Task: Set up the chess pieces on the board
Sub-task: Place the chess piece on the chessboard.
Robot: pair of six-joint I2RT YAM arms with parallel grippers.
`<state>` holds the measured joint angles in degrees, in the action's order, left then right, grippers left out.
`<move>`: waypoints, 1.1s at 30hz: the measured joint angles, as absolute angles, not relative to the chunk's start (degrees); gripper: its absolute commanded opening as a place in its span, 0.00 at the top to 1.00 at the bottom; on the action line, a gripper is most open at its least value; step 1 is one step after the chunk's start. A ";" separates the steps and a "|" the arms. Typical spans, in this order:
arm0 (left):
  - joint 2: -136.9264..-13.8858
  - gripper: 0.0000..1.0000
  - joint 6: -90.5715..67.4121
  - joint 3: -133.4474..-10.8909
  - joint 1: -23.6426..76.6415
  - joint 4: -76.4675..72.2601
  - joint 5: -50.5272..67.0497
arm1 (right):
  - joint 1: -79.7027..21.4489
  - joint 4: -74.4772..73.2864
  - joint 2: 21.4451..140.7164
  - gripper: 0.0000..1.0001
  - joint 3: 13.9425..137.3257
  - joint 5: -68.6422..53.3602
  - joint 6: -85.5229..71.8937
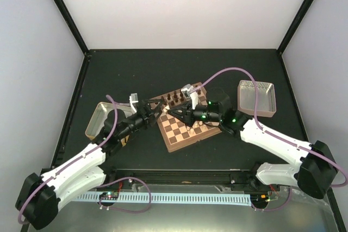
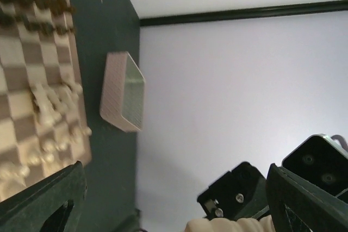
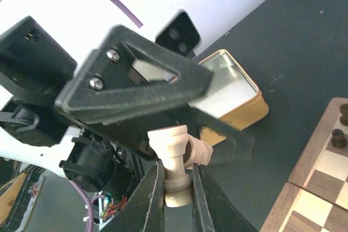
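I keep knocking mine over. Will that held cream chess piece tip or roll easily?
Probably stiff and light: the cream piece looks like turned wood. Its round body could roll if tipped; the flared end may steady it.

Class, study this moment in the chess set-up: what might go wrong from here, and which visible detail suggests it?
1. The right gripper pinches the cream piece at one end only, so it may tilt or slip.
2. The open left gripper sits close around that piece; pulling away might knock it.
3. Several cream pieces crowd the board; setting this one down might topple a neighbour.
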<state>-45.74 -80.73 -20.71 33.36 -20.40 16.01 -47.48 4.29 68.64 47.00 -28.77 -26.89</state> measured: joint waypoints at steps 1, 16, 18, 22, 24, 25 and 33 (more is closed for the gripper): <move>-46.41 0.09 -83.35 -20.05 33.36 -22.17 17.45 | -47.48 4.58 68.93 0.93 47.24 -29.10 -26.87; -49.65 0.38 -108.14 -15.79 33.32 -38.70 22.31 | -47.48 11.22 73.82 0.93 48.07 -32.51 -27.24; -49.34 0.44 -109.01 -15.53 33.32 -39.31 21.87 | -47.48 12.47 74.17 0.93 47.94 -32.53 -27.75; -48.75 0.57 -109.62 -14.76 33.32 -39.48 20.53 | -47.48 15.27 74.28 0.93 46.74 -32.69 -29.15; -48.21 0.61 -109.45 -14.57 33.32 -39.29 19.66 | -47.48 15.99 74.30 0.93 46.17 -32.75 -29.58; -47.75 0.63 -109.36 -14.52 33.32 -39.13 19.20 | -47.48 16.32 74.30 0.93 45.89 -32.75 -29.82; -45.52 0.82 -108.31 -14.52 32.95 -38.96 15.70 | -47.48 18.09 74.30 0.93 44.73 -32.71 -30.59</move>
